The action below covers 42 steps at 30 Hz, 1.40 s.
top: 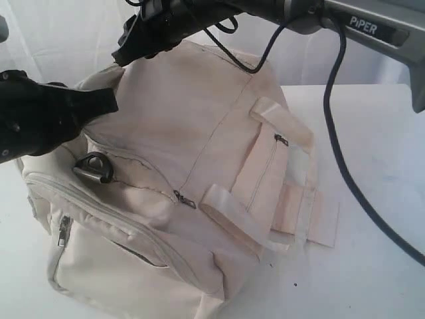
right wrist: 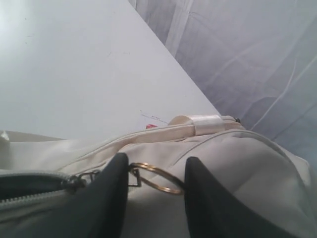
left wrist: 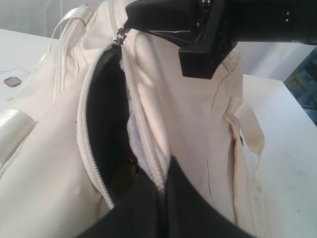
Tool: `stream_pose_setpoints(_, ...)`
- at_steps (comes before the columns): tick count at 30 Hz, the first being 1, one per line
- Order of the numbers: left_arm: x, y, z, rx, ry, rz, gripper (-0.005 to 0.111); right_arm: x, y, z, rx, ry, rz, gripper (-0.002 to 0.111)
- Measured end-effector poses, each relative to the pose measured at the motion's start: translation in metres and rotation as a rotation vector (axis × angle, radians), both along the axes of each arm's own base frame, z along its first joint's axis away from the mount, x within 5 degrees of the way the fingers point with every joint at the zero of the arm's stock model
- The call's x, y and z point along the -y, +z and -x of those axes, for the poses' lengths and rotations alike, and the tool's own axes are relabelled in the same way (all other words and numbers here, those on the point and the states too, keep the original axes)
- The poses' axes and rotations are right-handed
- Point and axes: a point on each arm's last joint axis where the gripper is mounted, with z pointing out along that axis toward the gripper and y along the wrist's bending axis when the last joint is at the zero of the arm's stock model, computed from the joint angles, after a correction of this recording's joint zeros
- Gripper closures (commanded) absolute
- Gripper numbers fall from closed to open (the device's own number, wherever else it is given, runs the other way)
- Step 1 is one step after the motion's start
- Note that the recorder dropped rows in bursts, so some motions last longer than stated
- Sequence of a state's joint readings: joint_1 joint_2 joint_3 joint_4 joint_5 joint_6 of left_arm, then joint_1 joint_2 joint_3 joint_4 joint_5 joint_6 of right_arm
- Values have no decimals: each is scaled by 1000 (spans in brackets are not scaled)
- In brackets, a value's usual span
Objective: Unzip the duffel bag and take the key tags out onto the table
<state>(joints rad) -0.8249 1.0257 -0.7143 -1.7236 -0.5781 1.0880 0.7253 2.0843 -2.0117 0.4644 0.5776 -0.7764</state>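
Observation:
The cream duffel bag (top: 199,133) lies on the white table (top: 372,199). Its top zip is partly undone, and the opening (left wrist: 106,114) shows dark lining. My left gripper (left wrist: 161,173) is shut on the zip edge at the near end of the opening. At the far end, my right gripper (right wrist: 153,168) holds the metal ring zipper pull (right wrist: 167,190), which spans the gap and touches both fingers. Both grippers are above the bag's top left in the exterior view. A dim yellowish shape (left wrist: 123,178) sits deep in the opening; I cannot tell whether it is a key tag.
A black D-ring (top: 93,167) and webbing handles (top: 232,212) are on the bag's side facing the exterior camera. The right arm's cable (top: 339,153) hangs over the table on the right. A printed sheet (left wrist: 12,81) lies beyond the bag. Pale curtain (right wrist: 247,59) backs the table.

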Motion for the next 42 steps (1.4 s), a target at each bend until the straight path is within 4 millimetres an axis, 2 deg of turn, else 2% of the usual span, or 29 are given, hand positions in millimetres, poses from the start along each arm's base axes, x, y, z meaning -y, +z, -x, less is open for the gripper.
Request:
stream_pose_setpoints(10,-11,0,12,23,-18,14,107,9,5,0,21,5,50,108)
stream_pose_setpoints(29,-11,2,14,49,-46,-13,107,13,11,4,-66,23,10,108)
stream_pose_setpoints(37,-3,-4,11,29,-94,-30,107,9,16,10,-154,54,-83,108)
stream_pose_setpoints(42,6,-8,11,35,-170,-63,107,11,15,11,-112,93,-37,108)
